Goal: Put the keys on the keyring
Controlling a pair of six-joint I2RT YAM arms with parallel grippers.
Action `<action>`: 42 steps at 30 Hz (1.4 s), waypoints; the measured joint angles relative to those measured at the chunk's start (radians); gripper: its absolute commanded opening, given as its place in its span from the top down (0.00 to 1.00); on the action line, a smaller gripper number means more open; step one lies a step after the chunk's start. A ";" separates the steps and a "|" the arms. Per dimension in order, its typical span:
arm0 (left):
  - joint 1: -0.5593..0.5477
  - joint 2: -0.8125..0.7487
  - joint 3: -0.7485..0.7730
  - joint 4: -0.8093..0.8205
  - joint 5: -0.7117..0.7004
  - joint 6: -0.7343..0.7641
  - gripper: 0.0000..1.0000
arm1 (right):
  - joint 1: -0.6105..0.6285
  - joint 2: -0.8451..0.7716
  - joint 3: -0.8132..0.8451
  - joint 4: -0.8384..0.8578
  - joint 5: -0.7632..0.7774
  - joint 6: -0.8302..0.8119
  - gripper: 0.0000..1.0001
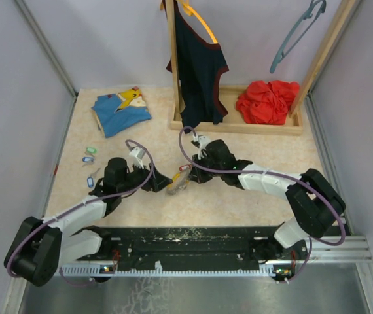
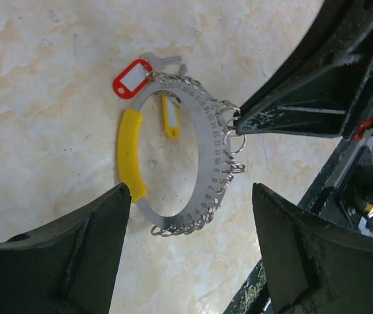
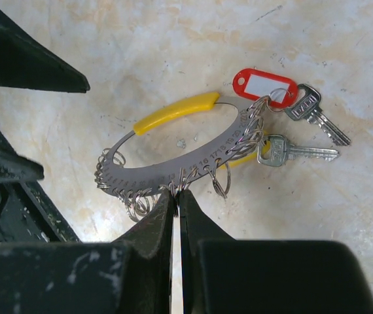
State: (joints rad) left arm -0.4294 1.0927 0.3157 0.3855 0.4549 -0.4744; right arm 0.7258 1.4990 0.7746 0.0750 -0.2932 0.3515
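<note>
Left hand: my left hand is spread wide and low over the bench, one finger on each side of the near end of the keyring. Nothing is gripped between the fingers.
Right hand: my right hand is pressed shut, with its fingertips pinching the outer rim of the keyring among the small wire loops.
Keyring: a flat grey oval band with numbers stamped on it, held up off the bench between my two hands. A yellow sleeve covers the side opposite the pinch.
Already hanging on it: a red tag and a yellow tag. Two silver keys hang with them at the end farthest from my left hand.
Loose keys: the mint green key and the blue key lie close together on the bench, well apart from the keyring, out past my left arm toward the left wall.
Contact: neither hand is touching those two keys.
</note>
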 measured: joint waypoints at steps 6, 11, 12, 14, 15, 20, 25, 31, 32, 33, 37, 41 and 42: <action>-0.113 0.030 0.050 -0.006 -0.026 0.115 0.26 | 0.026 -0.002 0.054 -0.090 0.059 0.001 1.00; -0.203 0.114 0.116 -0.023 -0.073 0.201 0.32 | 0.032 -0.032 0.079 -0.154 0.089 0.001 1.00; -0.216 0.130 0.127 -0.027 -0.081 0.215 0.32 | 0.032 -0.038 0.080 -0.158 0.092 0.001 1.00; -0.234 0.153 0.143 -0.031 -0.091 0.242 0.32 | 0.032 -0.051 0.085 -0.174 0.098 0.001 1.00; -0.243 0.161 0.148 -0.031 -0.096 0.255 0.33 | 0.032 -0.056 0.085 -0.179 0.099 0.001 1.00; -0.275 0.190 0.166 -0.026 -0.105 0.304 0.35 | 0.033 -0.062 0.085 -0.199 0.105 0.008 1.00; -0.292 0.238 0.180 -0.026 -0.108 0.334 0.42 | 0.034 -0.062 0.088 -0.208 0.105 0.013 1.00; -0.305 0.290 0.199 -0.025 -0.110 0.359 0.64 | 0.035 -0.062 0.098 -0.217 0.108 0.017 1.00; -0.307 0.293 0.200 -0.025 -0.110 0.363 0.68 | 0.036 -0.062 0.099 -0.217 0.106 0.017 1.00; -0.309 0.294 0.201 -0.025 -0.111 0.366 0.72 | 0.036 -0.062 0.099 -0.217 0.104 0.018 1.00; -0.309 0.291 0.201 -0.021 -0.119 0.386 0.84 | 0.037 -0.063 0.104 -0.210 0.099 0.016 0.91; -0.309 0.278 0.200 -0.023 -0.122 0.404 0.86 | 0.037 -0.072 0.106 -0.200 0.106 0.006 0.74; -0.309 0.275 0.197 -0.026 -0.123 0.407 0.87 | 0.037 -0.079 0.106 -0.200 0.113 0.003 0.71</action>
State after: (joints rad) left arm -0.7387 1.3678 0.5129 0.3595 0.3317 -0.0673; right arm 0.7624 1.4197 0.8806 -0.1249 -0.1802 0.3546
